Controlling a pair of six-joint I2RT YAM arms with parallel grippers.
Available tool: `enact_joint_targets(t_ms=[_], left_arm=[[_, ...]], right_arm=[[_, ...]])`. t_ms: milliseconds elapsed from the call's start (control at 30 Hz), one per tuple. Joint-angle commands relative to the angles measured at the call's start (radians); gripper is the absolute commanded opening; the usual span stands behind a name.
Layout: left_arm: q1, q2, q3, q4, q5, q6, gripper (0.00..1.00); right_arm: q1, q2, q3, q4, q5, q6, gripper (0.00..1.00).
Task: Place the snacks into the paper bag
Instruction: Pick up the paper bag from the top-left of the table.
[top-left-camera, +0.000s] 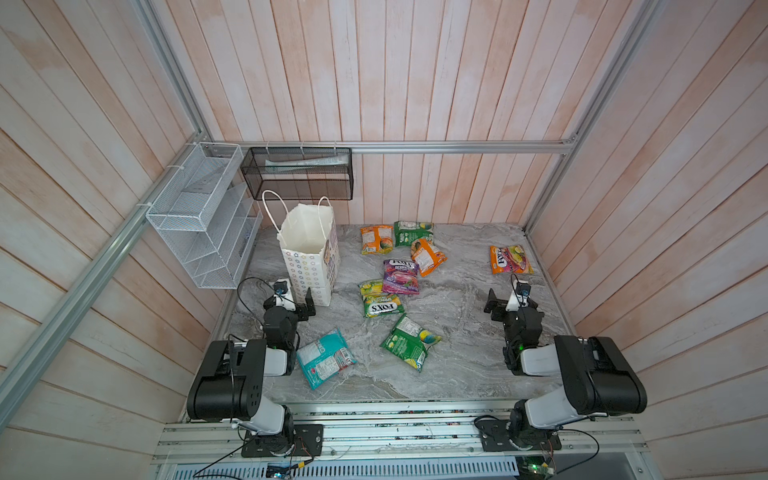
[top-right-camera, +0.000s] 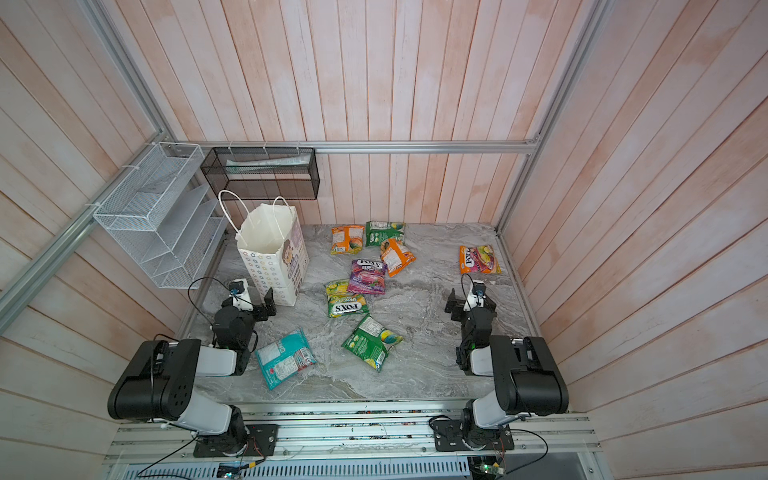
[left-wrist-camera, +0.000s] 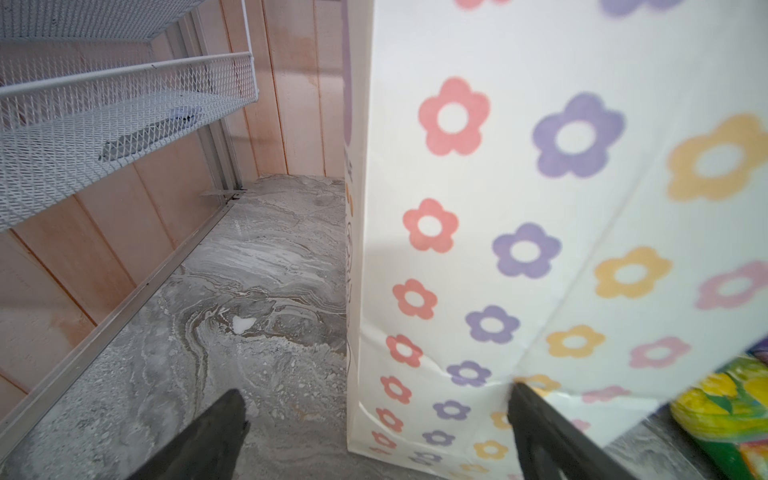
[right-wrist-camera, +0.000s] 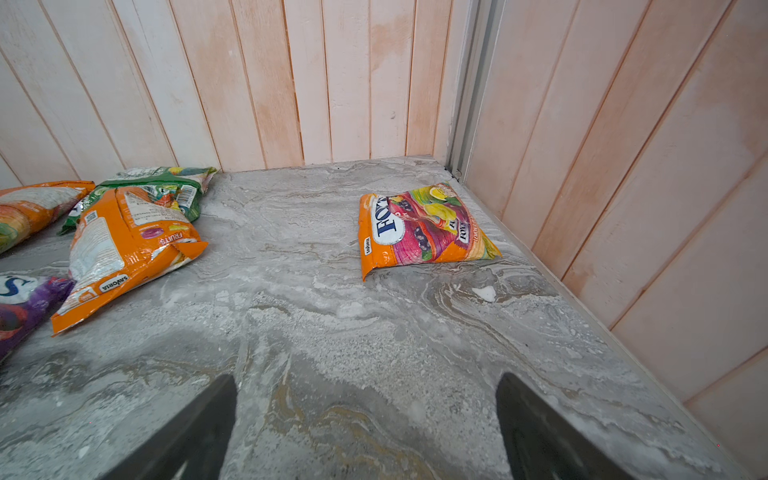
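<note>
The white paper bag (top-left-camera: 309, 253) (left-wrist-camera: 540, 208) stands upright and open at the back left of the marble table. Several snacks lie flat on the table: two orange pouches (top-left-camera: 376, 240) (top-left-camera: 428, 257), a green one (top-left-camera: 413, 232), a purple one (top-left-camera: 400, 276), a yellow-green one (top-left-camera: 380, 298), another green one (top-left-camera: 409, 343), a teal one (top-left-camera: 325, 358), and an orange one (top-left-camera: 510, 259) (right-wrist-camera: 424, 226) far right. My left gripper (top-left-camera: 298, 304) (left-wrist-camera: 376, 399) is open and empty, low at the bag's near corner. My right gripper (top-left-camera: 508, 305) (right-wrist-camera: 365, 380) is open and empty, just short of the far-right orange pouch.
A white wire-mesh rack (top-left-camera: 199, 216) hangs on the left wall above the table, close to the left of the bag. A black mesh basket (top-left-camera: 297, 174) hangs on the back wall. Plank walls and aluminium frame rails (top-left-camera: 457, 146) close the table on three sides.
</note>
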Motion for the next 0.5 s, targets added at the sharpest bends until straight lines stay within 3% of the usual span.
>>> enact_joint_targets(t_ms=[0,33,100,133,233,367,467], left_arm=[[-0.012,-0.083,0.035,-0.077,-0.158,-0.036,1.00],[-0.018,-0.146,0.053,-0.163,-0.181,-0.036,1.00],[-0.068,-0.253,0.087,-0.291,-0.296,-0.067,1.00],[-0.091,-0.310,0.105,-0.375,-0.321,-0.098,1.00],[-0.136,-0.460,0.166,-0.591,-0.352,-0.189,1.00],[-0.142,-0.592,0.325,-1.007,-0.367,-0.379,1.00],[-0.131,-0.642,0.436,-1.242,-0.337,-0.624,1.00]], right_arm=[[-0.002,0.001,0.008,0.067,0.052,0.006,0.98],[0.003,-0.040,-0.008,0.069,0.095,0.005,0.98],[0.008,-0.189,0.022,-0.144,0.167,0.047,0.98],[0.007,-0.270,0.054,-0.281,0.171,0.073,0.98],[0.008,-0.460,0.090,-0.433,0.147,0.161,0.98],[0.008,-0.657,0.122,-0.611,0.218,0.367,0.98],[-0.001,-0.769,0.165,-0.803,0.303,0.505,0.98]])
